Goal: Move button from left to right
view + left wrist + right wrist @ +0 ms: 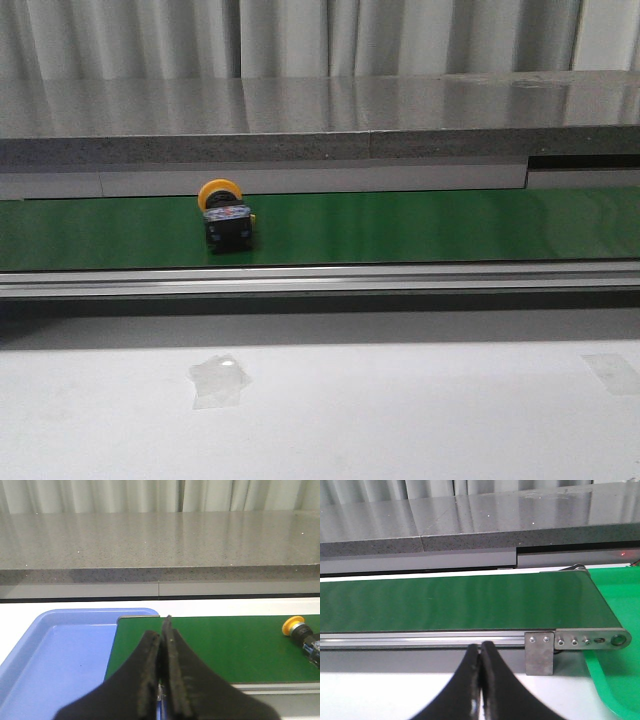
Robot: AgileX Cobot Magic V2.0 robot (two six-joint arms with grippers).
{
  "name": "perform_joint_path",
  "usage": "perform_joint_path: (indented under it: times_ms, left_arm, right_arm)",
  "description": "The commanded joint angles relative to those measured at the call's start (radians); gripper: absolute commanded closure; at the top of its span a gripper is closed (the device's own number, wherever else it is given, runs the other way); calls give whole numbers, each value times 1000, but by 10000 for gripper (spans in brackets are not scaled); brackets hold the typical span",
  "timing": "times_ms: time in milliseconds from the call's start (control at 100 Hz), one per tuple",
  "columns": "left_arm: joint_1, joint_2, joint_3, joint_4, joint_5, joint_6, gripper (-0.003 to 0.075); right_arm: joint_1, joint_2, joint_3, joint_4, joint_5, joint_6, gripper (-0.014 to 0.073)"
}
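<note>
Button (224, 215) lay tipped on green conveyor belt (420, 225), left of centre, untouched. Left gripper (162, 645) pinched together, empty, near blue tray (55, 660). Right gripper (481, 655) likewise pressed together, parked by green tray (615, 680), probably awaiting belt delivery.

The right gripper (481, 680) has its black fingers pressed together at six o'clock. Past it lies the green conveyor belt (455, 602), with a green tray (615, 675) at four o'clock.
</note>
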Motion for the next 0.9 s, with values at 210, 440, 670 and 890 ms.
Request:
perform_joint_path:
  times_ms: [210, 440, 670, 890]
  left_arm:
    - [-4, 11, -27, -13, -89, 0, 740]
    - [-4, 11, -27, -13, -89, 0, 740]
    - [-4, 11, -27, -13, -89, 0, 740]
    - [-4, 11, -27, -13, -89, 0, 740]
  right_arm:
    - [3, -18, -16, 15, -150, -5, 661]
    - [3, -11, -87, 60, -123, -5, 661]
    - [3, 122, -270, 147, 43, -5, 661]
    - [3, 337, -535, 134, 333, -11, 661]
